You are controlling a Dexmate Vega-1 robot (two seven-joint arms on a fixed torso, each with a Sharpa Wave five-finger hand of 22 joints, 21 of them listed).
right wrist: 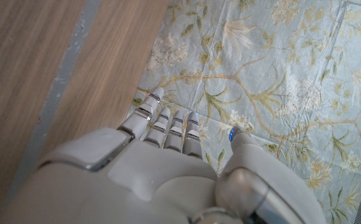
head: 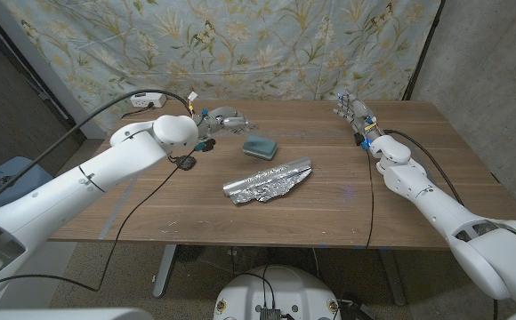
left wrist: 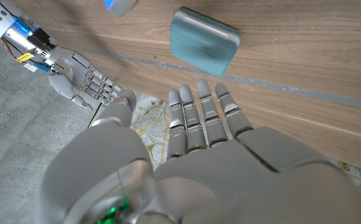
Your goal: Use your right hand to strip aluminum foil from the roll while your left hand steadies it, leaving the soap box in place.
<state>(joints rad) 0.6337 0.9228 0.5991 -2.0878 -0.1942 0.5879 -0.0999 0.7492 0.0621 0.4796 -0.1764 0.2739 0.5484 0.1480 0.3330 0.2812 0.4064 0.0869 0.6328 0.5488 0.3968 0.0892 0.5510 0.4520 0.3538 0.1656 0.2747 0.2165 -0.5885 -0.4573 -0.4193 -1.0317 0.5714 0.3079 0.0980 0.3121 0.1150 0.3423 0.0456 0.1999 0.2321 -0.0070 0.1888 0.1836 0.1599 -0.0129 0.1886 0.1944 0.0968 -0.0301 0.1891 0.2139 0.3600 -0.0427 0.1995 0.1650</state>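
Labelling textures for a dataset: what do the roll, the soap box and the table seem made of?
Roll: crinkled silver metal foil, shiny, creased facets catching light. Soap box: smooth matte teal, probably plastic, rounded corners. Table: brown wood grain, satin; solid or veneer unclear.

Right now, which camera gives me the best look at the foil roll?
The head view: the foil roll lies crumpled mid-table, whole and unblocked, just in front of the soap box. The left wrist view shows the soap box, not the foil. The right wrist view looks at table and backdrop.

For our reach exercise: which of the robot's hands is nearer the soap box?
Left. The left hand hovers just beside the soap box, apart from it; the right hand is far across the table.
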